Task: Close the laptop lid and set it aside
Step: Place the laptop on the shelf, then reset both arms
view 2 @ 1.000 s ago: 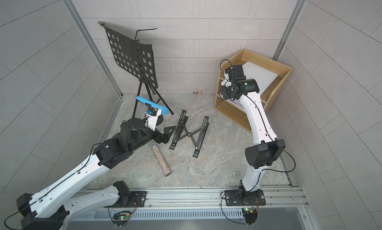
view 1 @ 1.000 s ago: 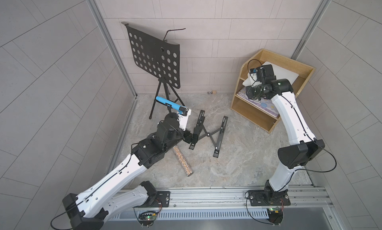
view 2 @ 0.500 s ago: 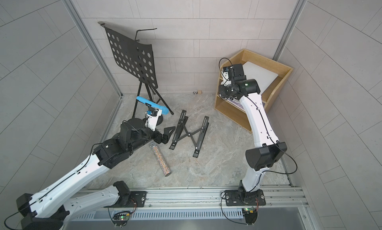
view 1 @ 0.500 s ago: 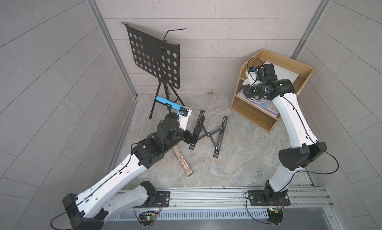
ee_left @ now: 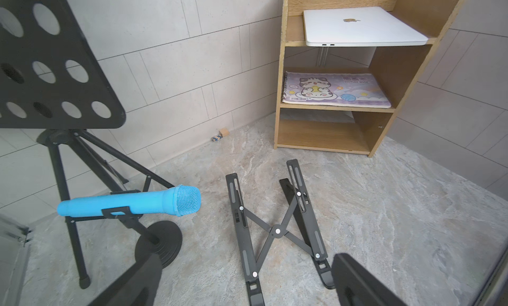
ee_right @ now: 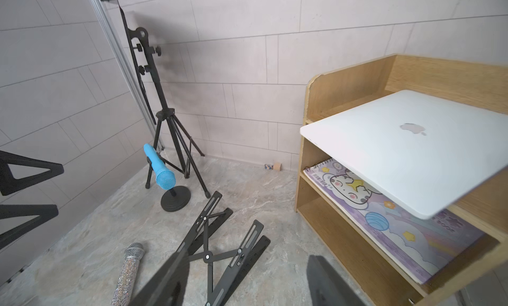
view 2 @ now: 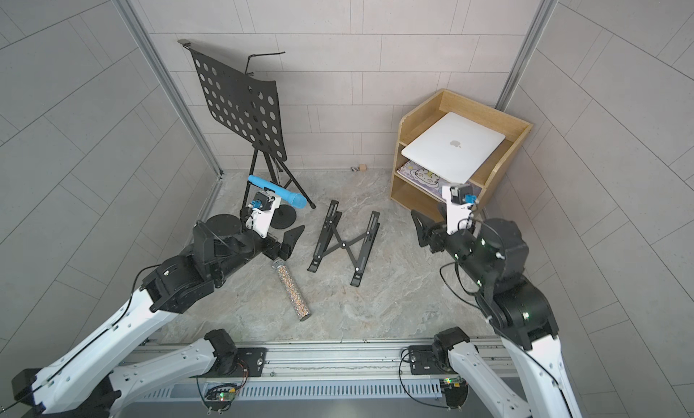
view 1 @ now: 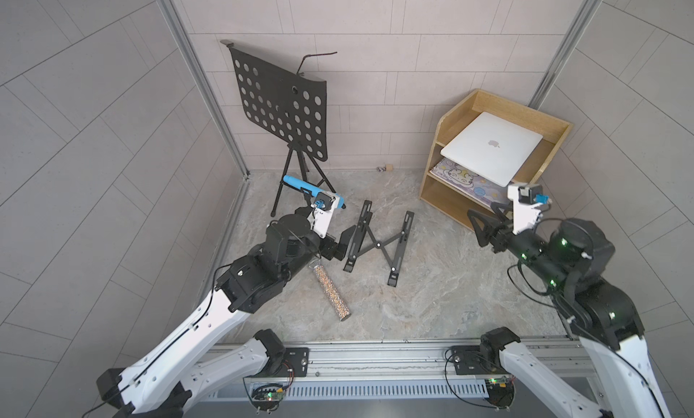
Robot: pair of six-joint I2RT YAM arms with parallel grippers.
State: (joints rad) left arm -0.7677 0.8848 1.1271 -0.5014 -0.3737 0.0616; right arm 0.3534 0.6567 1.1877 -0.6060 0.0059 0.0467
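The silver-white laptop (view 1: 492, 147) (view 2: 452, 147) lies on the top level of a wooden shelf unit (view 1: 524, 106). One front corner overhangs the shelf edge. Its lid (ee_right: 412, 150) is down flat on the base, logo up, also seen in the left wrist view (ee_left: 362, 25). My right gripper (view 1: 483, 227) (view 2: 426, 230) hangs open in front of the shelf unit, apart from the laptop, nothing between its fingers (ee_right: 165, 280). My left gripper (view 1: 338, 243) (ee_left: 247, 280) is open above the floor, beside the black folding stand.
A purple cat notebook (view 1: 462, 176) lies on the middle shelf. The black X-shaped folding stand (view 1: 379, 243) and a glitter microphone (view 1: 330, 288) lie on the floor. A blue microphone (view 1: 308, 189) on a small stand and a perforated music stand (view 1: 281, 104) are at back left.
My right arm has drawn back from the shelf toward the front, and its jaws have opened. The laptop stays on the top shelf. The left arm has moved slightly.
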